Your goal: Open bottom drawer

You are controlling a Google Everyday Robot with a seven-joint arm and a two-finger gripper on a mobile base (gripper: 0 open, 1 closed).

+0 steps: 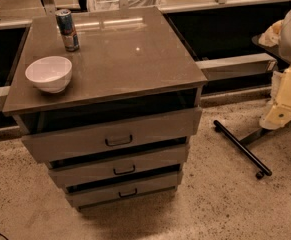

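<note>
Bottom drawer (97,198): sitting lowest beneath the bench (130,49), appearing shut, black pull (128,193) centred. Tool (279,111): hanging well apart at the right, grip state untellable. Advised: dropping low, hooking the pull squarely, drawing straight nearward.

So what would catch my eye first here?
The grey-brown cabinet fills the middle, with the bottom drawer lowest of three. On its top sit a white bowl at front left and a can behind it. The robot's cream end effector hangs at the right edge.
</note>
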